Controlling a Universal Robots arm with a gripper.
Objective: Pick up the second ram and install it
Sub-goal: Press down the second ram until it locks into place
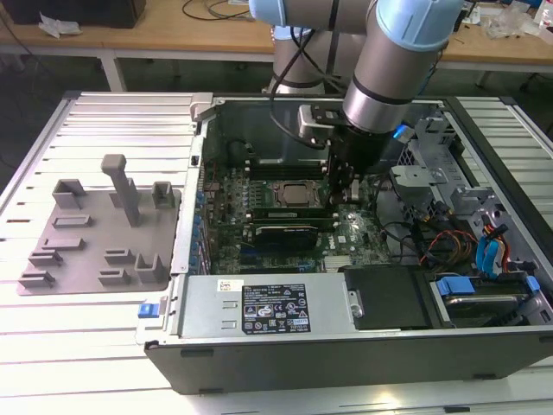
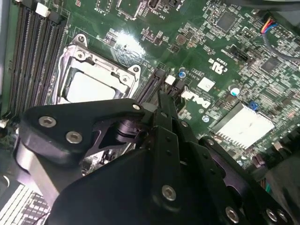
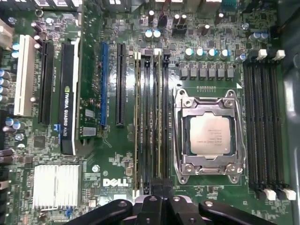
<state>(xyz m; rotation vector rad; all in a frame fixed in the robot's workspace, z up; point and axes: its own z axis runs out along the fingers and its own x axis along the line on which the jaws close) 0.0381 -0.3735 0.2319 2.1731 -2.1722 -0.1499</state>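
So the biggest thing here is the open black tower PC case (image 1: 259,346) lying on its side, and the silver-and-blue robot arm (image 1: 393,60) reaches straight down into it. Well away from the pincer, off on the exterior view's left, there's a grey plastic tray with moulded holders (image 1: 95,225) on the table. Right under the pincer is the green motherboard (image 3: 112,150). The long black expansion card (image 3: 68,93) sits a few slots away from the pincer, and the square metal CPU socket (image 3: 209,136) is just beside it on the other side. The second ram (image 3: 159,117), a thin green stick seen edge-on, stands upright in a black slot between the socket and the card. It runs straight out from the pincer tips, with another thin green stick (image 3: 137,117) standing in a slot near it. The black pincer (image 3: 161,190) has its fingers (image 2: 161,117) drawn together with no gap I can see, tips right at the near end of that stick. It's not actually pinching it; can't tell if it's touching the edge.
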